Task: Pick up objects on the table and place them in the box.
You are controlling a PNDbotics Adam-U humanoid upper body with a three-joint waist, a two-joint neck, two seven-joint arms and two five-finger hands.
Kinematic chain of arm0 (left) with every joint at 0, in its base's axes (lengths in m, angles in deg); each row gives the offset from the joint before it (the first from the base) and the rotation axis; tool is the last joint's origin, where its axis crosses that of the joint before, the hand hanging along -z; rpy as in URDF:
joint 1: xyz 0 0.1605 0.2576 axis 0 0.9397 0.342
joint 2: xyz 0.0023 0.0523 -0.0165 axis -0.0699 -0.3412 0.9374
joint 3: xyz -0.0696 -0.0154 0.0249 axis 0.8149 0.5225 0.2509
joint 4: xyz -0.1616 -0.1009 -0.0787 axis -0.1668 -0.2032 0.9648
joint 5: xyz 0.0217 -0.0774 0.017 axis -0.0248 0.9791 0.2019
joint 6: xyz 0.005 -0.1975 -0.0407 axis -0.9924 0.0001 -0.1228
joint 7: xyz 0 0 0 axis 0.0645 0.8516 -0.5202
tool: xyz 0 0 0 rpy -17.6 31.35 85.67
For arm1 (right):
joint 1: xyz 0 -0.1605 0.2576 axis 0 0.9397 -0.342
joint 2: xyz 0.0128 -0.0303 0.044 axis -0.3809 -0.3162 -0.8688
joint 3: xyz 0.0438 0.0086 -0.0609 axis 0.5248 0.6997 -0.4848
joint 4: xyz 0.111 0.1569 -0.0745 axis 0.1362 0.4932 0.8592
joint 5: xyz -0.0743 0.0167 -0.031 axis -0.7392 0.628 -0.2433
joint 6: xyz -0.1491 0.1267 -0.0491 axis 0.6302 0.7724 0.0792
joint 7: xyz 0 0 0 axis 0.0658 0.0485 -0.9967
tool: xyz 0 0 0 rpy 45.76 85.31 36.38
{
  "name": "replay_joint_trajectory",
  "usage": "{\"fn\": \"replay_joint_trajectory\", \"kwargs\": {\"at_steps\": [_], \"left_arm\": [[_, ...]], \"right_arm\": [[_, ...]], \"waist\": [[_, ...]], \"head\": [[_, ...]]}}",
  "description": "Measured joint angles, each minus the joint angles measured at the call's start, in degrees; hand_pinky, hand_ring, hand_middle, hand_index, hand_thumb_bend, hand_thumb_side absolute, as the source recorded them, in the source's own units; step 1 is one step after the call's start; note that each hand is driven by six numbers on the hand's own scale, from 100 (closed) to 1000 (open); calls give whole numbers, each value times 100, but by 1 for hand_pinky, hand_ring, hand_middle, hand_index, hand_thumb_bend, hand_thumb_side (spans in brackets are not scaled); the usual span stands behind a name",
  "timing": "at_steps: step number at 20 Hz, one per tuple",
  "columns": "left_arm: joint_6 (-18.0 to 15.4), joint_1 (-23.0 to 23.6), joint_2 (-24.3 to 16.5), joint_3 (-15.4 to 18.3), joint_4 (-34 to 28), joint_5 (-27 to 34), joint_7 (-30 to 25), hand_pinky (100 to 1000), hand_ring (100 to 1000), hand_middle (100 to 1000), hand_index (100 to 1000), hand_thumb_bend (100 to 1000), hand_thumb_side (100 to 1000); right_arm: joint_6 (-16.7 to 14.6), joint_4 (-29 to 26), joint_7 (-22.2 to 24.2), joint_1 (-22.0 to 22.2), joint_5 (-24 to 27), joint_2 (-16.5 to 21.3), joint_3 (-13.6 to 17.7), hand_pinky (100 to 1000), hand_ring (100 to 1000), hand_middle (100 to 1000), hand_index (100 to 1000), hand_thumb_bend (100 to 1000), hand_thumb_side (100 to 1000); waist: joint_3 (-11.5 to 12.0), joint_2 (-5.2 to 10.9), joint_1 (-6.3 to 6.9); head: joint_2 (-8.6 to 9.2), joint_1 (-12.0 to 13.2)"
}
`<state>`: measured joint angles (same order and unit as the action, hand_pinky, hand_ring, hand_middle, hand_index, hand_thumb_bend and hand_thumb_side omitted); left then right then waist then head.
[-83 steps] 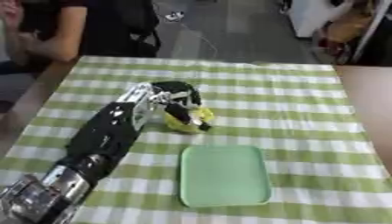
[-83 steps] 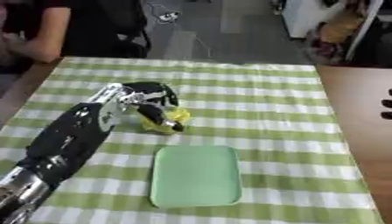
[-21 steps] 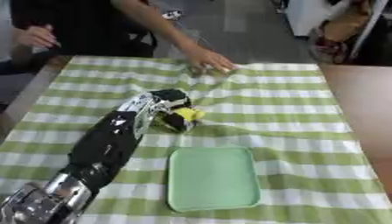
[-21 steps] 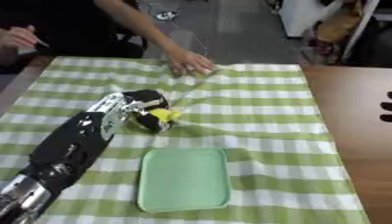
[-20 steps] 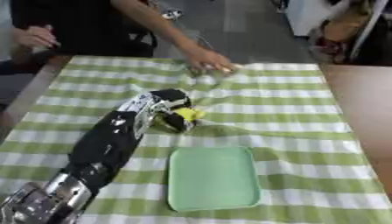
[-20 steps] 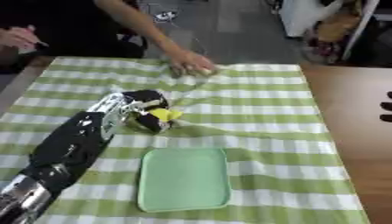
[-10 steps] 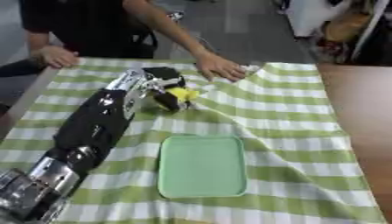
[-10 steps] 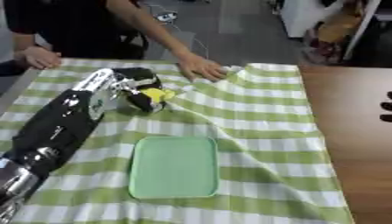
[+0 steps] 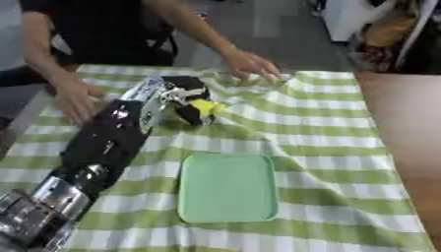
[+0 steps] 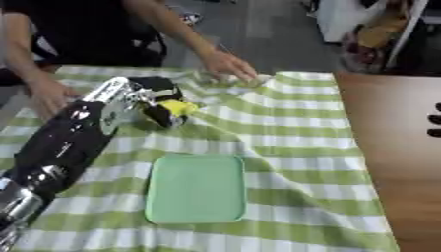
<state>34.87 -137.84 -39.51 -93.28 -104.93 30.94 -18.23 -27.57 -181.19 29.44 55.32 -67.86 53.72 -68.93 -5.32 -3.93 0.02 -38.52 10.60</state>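
My left arm reaches in from the lower left across the green checked cloth. Its left hand (image 9: pixel 175 94) is shut on a small yellow object (image 9: pixel 205 105) and sits low over the cloth, beyond the far left corner of a shallow pale green tray (image 9: pixel 228 187). The tray lies flat with nothing in it. Only a dark sliver of my right hand (image 10: pixel 433 121) shows, at the right edge of the right eye view over the bare wooden table.
A person stands at the far edge. One bare hand (image 9: pixel 251 65) presses the cloth just behind the yellow object, the other hand (image 9: pixel 74 98) lies on the cloth left of my arm. A raised fold (image 9: pixel 293 147) runs across the cloth. Bare brown tabletop (image 9: pixel 405 128) lies to the right.
The tray has shifted. The person's hand has pulled the cloth into a fold, and a second hand has come onto the cloth at the left. My left hand keeps its hold on the yellow object.
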Motion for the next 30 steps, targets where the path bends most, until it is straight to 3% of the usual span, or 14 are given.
{"fn": "replay_joint_trajectory", "kwargs": {"at_steps": [26,30], "left_arm": [[-46,6,5,-36,-43,4,4,100,100,100,195,100,469],[-168,38,23,-184,-284,165,-56,100,100,100,192,100,469]], "right_arm": [[-3,0,3,1,0,0,1,695,757,782,897,100,789],[-4,1,4,1,0,0,2,695,757,782,897,100,789]], "waist": [[-5,1,8],[-8,1,12]], "head": [[1,0],[1,-1]]}}
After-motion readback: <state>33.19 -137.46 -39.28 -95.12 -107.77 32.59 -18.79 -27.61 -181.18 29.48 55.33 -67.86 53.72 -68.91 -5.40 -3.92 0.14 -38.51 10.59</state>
